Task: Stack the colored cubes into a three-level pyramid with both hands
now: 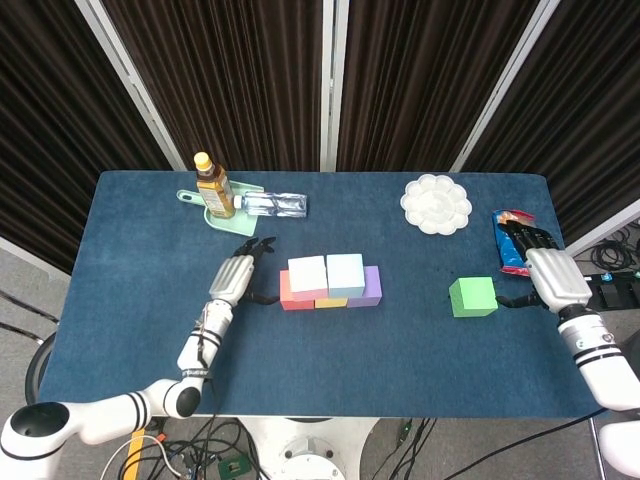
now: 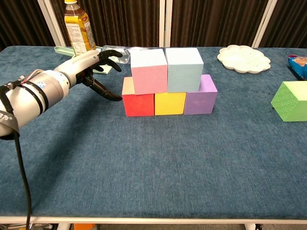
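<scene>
A red cube (image 2: pixel 137 103), a yellow cube (image 2: pixel 169 102) and a purple cube (image 2: pixel 200 98) form the bottom row at the table's middle. On them sit a pink cube (image 2: pixel 149 71) and a light blue cube (image 2: pixel 184 68). A green cube (image 1: pixel 472 297) (image 2: pixel 290 100) lies alone on the right. My left hand (image 1: pixel 236 277) (image 2: pixel 92 69) is open, fingers spread, just left of the red cube, thumb tip almost at it. My right hand (image 1: pixel 546 271) is open right of the green cube, thumb near its side; the chest view does not show it.
At the back left stand a tea bottle (image 1: pixel 213 186) and a clear bottle (image 1: pixel 273 205) lying on a green board (image 1: pixel 226 217). A white palette dish (image 1: pixel 436 203) sits at the back right, a snack packet (image 1: pixel 507 243) behind my right hand.
</scene>
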Available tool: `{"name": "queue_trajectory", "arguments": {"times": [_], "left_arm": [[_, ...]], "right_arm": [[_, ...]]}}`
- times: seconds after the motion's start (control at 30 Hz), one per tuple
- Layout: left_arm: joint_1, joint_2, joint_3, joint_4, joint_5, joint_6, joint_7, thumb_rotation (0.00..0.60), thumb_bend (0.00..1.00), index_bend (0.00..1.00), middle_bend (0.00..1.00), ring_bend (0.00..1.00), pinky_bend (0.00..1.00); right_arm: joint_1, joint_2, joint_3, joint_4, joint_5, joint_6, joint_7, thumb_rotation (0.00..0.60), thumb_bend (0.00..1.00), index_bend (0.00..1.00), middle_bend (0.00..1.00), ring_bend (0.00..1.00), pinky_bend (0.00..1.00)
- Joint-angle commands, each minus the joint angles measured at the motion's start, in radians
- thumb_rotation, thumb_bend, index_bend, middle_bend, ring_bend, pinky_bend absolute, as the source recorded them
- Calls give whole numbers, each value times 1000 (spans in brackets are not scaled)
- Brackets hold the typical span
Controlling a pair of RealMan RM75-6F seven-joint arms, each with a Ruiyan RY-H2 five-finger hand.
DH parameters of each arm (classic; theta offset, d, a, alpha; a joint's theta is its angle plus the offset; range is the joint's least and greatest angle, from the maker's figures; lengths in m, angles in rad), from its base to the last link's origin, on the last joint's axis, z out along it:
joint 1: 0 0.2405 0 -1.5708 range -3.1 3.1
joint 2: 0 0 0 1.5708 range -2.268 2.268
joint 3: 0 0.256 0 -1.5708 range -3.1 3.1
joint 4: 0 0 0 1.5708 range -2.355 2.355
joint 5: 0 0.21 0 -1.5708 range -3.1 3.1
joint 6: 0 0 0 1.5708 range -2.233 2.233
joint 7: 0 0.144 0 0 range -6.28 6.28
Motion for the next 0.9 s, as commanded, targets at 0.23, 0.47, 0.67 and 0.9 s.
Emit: {"name": "queue_trajectory", "arguments": {"times": [0.23, 0.47, 0.67, 0.9], "left_arm": [[-5, -2, -13, -5, -1, -11, -5, 600, 0, 81, 194, 8, 121], [-15, -8, -17, -5, 1, -22, 2, 600, 0, 81, 194, 8, 121], [-16, -12, -20, 4, -4, -27, 1, 600, 0, 81, 193, 8, 121], [-15, -16, -18, 6, -2, -28, 0, 600, 0, 81, 191, 8, 121]], "right_arm": [[-3, -7, -3, 18, -6, -6, 17, 600, 0, 0, 30, 0, 0], [-4, -9, -3, 22, -9, -7, 21, 600, 0, 0, 30, 0, 0], [-7, -8, -4, 25, -10, -6, 25, 600, 0, 0, 30, 0, 0], [-8, -14, -7, 31, -13, -10, 29, 600, 0, 0, 30, 0, 0]]}}
